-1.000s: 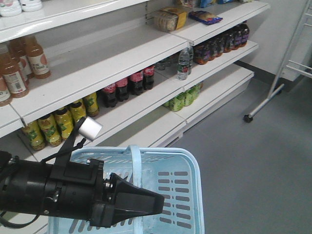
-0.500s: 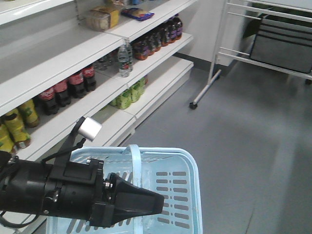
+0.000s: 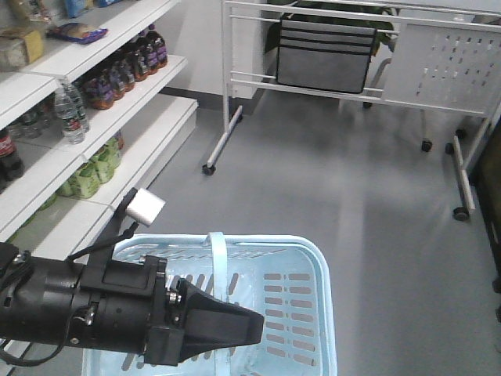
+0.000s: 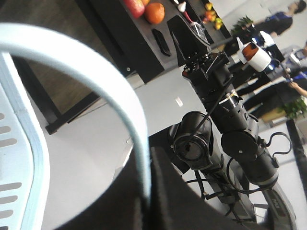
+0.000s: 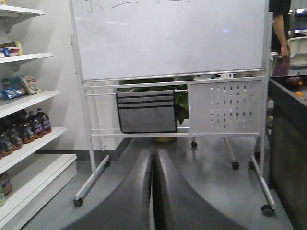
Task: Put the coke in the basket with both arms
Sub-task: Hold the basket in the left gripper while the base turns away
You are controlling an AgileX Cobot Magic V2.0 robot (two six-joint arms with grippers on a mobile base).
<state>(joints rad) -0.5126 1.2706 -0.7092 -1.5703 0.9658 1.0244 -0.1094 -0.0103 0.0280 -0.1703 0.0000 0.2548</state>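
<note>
The light blue basket (image 3: 317, 266) fills the bottom of the front view, seen from above. My left gripper (image 3: 235, 325), black and tapered, reaches in from the left and is shut on the basket's swing handle (image 3: 218, 262). In the left wrist view my left gripper (image 4: 146, 191) pinches the handle (image 4: 96, 67) between its jaws. My right gripper (image 5: 153, 155) is shut and empty, pointing at a whiteboard stand; it also shows in the left wrist view (image 4: 184, 36). A dark, red-labelled coke bottle (image 3: 6, 157) shows cut off at the far left shelf edge.
White shelves (image 3: 117, 102) with dark juice bottles (image 3: 117, 74), a water bottle (image 3: 69, 113) and green bottles (image 3: 90, 168) run along the left. A wheeled whiteboard stand (image 3: 337, 86) with a grey pocket organiser (image 5: 146, 112) stands ahead on grey floor (image 3: 337, 180). A dark counter (image 5: 288, 143) is at right.
The view has swung right: the shelves and coke row slid off to the left and the whiteboard stand came into view. The left arm and basket keep their place in the frame.
</note>
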